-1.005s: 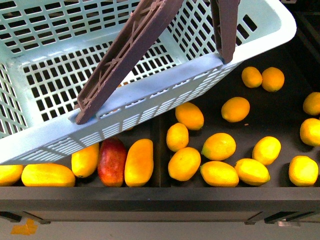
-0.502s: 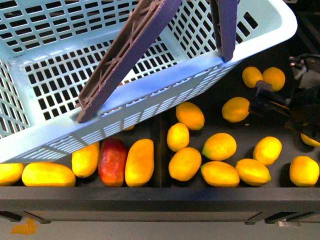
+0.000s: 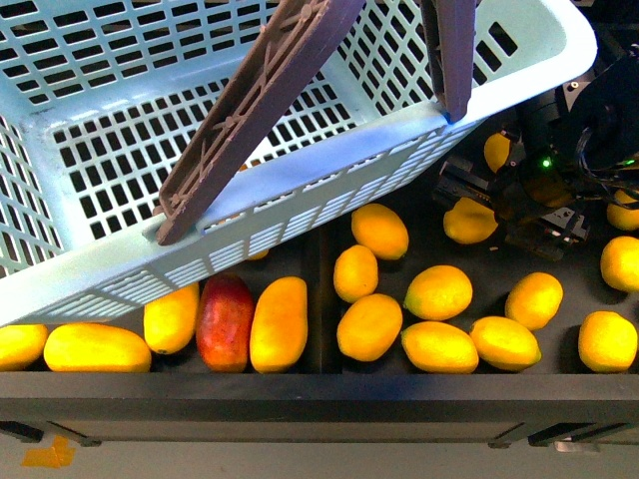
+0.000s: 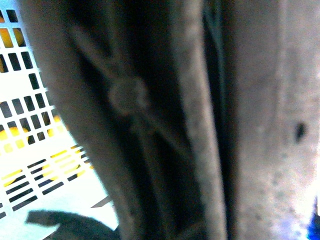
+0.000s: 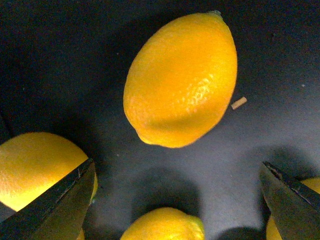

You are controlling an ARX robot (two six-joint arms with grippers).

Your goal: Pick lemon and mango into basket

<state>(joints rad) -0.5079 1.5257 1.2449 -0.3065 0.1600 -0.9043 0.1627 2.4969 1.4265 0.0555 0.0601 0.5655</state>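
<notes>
The light teal basket [image 3: 300, 190] hangs tilted over the left of the fruit bin, and its brown handles [image 3: 250, 110] rise out of frame. A blurred brown handle [image 4: 150, 125] fills the left wrist view; my left gripper is shut on it, with its fingers hidden. My right gripper [image 3: 504, 205] hovers open over a lemon [image 3: 464, 222] in the right compartment. In the right wrist view a lemon [image 5: 181, 80] lies beyond the spread fingertips [image 5: 55, 205], and my right gripper [image 5: 175, 200] touches nothing. A yellow-orange mango [image 3: 278, 324] lies below the basket's rim.
A red-blushed mango [image 3: 225, 321] and yellow mangoes [image 3: 95, 347] lie beside the mango. Several lemons [image 3: 437, 291] crowd the right compartment, and one more [image 5: 162, 225] lies between my right fingers. A divider [image 3: 318, 299] splits the dark bin. Its front wall [image 3: 319, 394] runs across the bottom.
My right arm has come in from the right and moved left over the lemons at the back. The basket has hardly shifted.
</notes>
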